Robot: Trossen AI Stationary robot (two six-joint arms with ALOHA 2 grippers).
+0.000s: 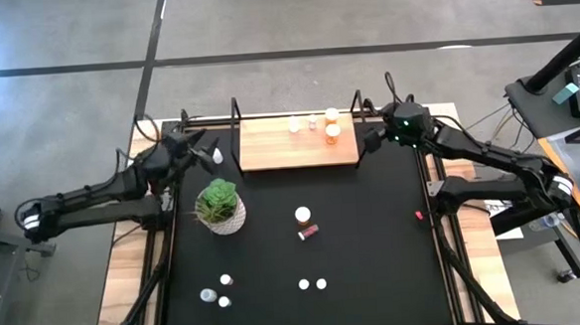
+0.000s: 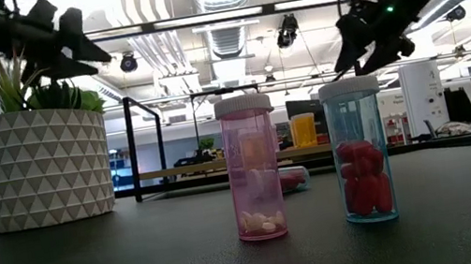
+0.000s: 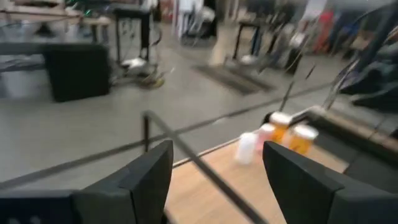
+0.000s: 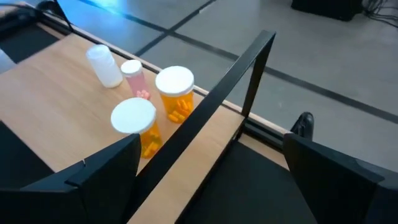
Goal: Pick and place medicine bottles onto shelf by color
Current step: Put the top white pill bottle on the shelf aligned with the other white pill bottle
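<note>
The light-wood shelf (image 1: 297, 142) stands at the table's far side. On its right half stand a white bottle (image 4: 104, 65), a pink one (image 4: 133, 78) and two orange ones (image 4: 175, 92) (image 4: 137, 124). Several more bottles stand on the black table nearer the front, among them a pink one (image 2: 252, 167) and a blue one with red pills (image 2: 359, 150). My left gripper (image 1: 205, 147) hovers open beside the shelf's left end, pointing level across it. My right gripper (image 1: 373, 138) hovers open at the shelf's right end frame (image 4: 224, 93). Both are empty.
A green plant in a white patterned pot (image 1: 220, 206) stands on the table's left side, close below my left arm. A small white thing (image 1: 217, 158) sits by the shelf's left end. A red bottle (image 1: 309, 232) lies on its side mid-table. Black upright frames bound the shelf's ends.
</note>
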